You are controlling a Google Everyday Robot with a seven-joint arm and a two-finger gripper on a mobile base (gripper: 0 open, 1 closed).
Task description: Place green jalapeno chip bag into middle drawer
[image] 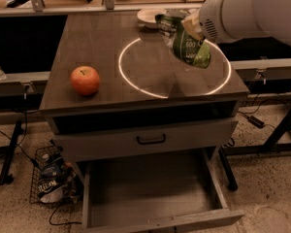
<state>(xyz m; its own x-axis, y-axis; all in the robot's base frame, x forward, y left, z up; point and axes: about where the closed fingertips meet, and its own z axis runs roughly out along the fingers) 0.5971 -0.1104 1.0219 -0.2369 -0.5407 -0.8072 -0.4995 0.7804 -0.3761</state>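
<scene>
Upper right of the frame is where my claw [190, 24] sits, at the end of my white arm [252, 11], pinched tight on the top edge of the green jalapeno chip bag [189, 46]. The bag hangs from it, crumpled and tilted, off the counter [102, 42] and above its far right part. Just behind the bag, at the counter's back edge, lies a pale bowl [146, 16], partly hidden by it.

A thin bright ring [128, 76] is drawn across the right half of the dark brown counter top, and the bag hangs over the ring's upper right arc. An apple [85, 80], red-orange, stands on the left side, well apart from the ring and from me.

Below the top is a dark open slot, then a grey drawer front [194, 135] with a dark handle [151, 139], pushed in. Under it, at the bottom centre of the frame, the middle drawer [150, 193] is pulled out toward the camera, its flat grey floor and thin side walls showing.

At lower left a wire basket [51, 178] with some packages in it rests on the pale speckled floor [266, 178], beside black stand legs. Cables trail across the floor at right. A metal rail [87, 8] runs along the top of the frame behind the counter.
</scene>
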